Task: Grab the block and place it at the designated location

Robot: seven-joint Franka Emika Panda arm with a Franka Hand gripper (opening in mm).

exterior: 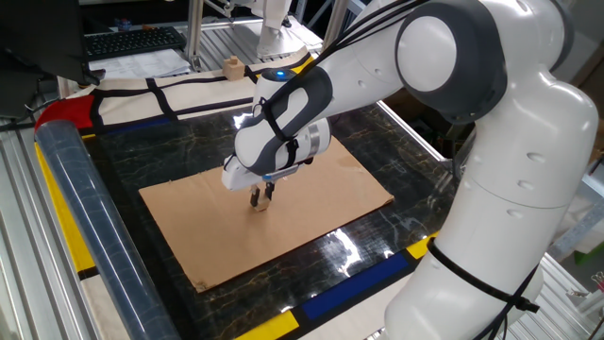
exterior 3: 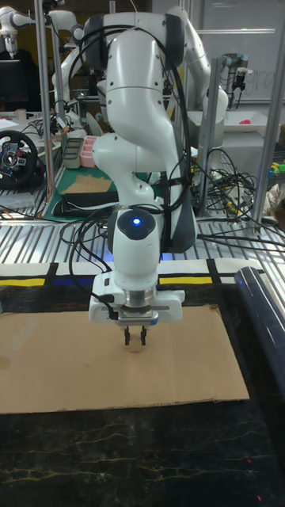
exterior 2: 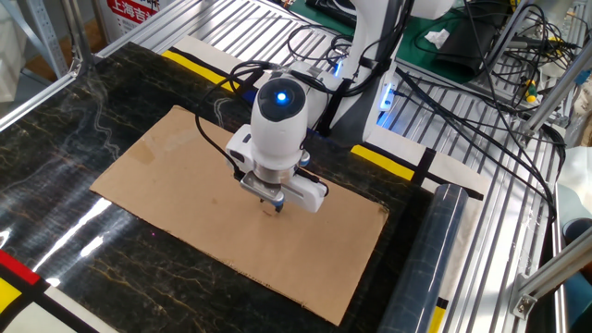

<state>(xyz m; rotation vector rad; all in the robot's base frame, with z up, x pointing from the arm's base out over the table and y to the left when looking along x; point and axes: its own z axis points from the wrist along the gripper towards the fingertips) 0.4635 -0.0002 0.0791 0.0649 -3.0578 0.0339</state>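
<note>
My gripper (exterior: 260, 199) points straight down over the middle of the brown cardboard sheet (exterior: 321, 203), fingertips just at its surface. The fingers stand close together with a small light-tan bit, the block (exterior: 260, 206), between their tips. From the tall fixed view the gripper (exterior 3: 134, 341) shows two dark fingers pinching the block (exterior 3: 135, 346) on the cardboard. In the other fixed view the wrist hides most of the gripper (exterior 2: 271, 207). The designated location does not show in any view; it may lie under the gripper.
A long plastic-wrapped roll (exterior: 80, 208) lies along one side of the black marble tabletop (exterior: 396, 156). A knobbed tan wooden piece (exterior: 231, 66) stands beyond the table's far edge. Cables (exterior 2: 462, 102) and metal railings surround the robot's base.
</note>
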